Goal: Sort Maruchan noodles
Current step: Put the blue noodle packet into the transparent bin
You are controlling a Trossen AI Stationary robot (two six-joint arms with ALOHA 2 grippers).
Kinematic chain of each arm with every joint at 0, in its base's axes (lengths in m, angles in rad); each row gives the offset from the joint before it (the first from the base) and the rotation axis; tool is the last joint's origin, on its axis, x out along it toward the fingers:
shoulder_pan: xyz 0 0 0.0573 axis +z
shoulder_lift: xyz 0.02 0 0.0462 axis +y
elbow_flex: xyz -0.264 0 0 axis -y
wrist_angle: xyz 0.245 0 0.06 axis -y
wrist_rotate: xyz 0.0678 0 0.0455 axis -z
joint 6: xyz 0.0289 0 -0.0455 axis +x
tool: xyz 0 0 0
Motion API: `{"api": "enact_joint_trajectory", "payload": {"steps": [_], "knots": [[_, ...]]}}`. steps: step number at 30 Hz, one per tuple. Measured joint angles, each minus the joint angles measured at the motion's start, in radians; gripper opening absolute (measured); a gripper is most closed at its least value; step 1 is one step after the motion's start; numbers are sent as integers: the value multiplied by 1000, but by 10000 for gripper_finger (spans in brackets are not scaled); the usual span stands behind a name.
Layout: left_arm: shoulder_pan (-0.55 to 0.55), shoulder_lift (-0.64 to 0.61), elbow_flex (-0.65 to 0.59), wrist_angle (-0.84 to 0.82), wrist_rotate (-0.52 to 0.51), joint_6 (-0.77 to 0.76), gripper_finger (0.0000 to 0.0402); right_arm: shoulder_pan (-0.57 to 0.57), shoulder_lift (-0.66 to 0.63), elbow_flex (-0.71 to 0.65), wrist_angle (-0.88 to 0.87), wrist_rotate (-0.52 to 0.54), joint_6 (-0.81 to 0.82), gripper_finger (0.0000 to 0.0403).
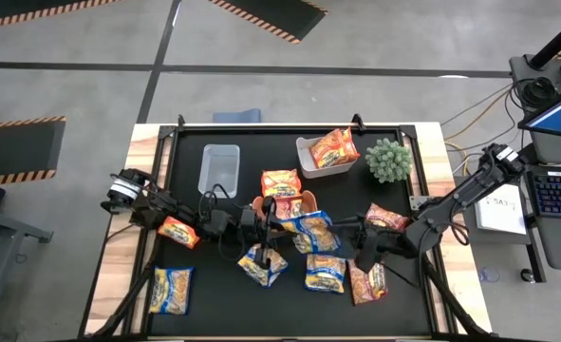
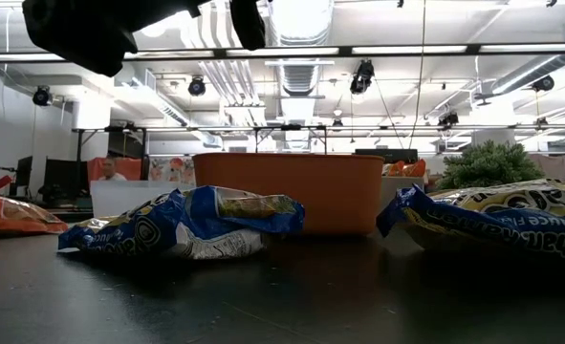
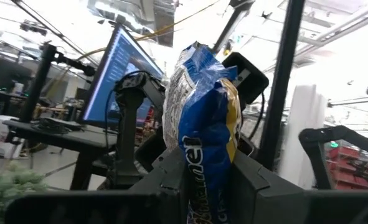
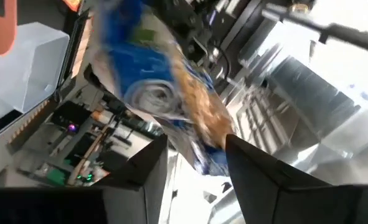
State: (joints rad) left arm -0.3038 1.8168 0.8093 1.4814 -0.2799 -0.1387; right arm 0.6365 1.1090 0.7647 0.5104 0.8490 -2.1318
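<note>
High view: both arms meet over the table's middle, where the left gripper (image 1: 278, 217) clamps a blue-and-yellow noodle packet (image 1: 310, 231). Left wrist view: packet (image 3: 203, 130) pinched upright between closed fingers. Right wrist view: right gripper (image 4: 196, 158) parted, packet (image 4: 165, 87) between fingertips.

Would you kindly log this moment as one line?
left gripper: shut on blue-and-yellow plastic noodle packet | right gripper: open beside it

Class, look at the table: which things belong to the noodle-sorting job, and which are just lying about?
Job: noodle packets, e.g. blue packet, orange packet, packet in the left pincer.
Lying about: potted plant.
</note>
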Motion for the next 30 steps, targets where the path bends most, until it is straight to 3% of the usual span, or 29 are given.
{"api": "enact_joint_trajectory", "payload": {"steps": [9, 13, 20, 25, 27, 30], "knots": [[3, -50, -4, -10, -28, 83, 50, 0, -95, 0, 2, 121, 189, 150], [12, -151, -32, -130, -77, 148, 50, 0, -145, 0, 1, 158, 323, 149], [25, -417, -36, -668, -274, 330, 50, 0, -210, 0, -10, 218, 602, 136], [78, -593, -36, -1075, -483, 337, 50, 0, -229, 0, -14, 236, 866, 123], [110, -649, -36, -1223, -524, 313, 50, -1, -231, 0, -17, 236, 1008, 118], [167, -712, -37, -1385, -502, 258, 50, -17, -233, 0, -16, 235, 1191, 109]]}}
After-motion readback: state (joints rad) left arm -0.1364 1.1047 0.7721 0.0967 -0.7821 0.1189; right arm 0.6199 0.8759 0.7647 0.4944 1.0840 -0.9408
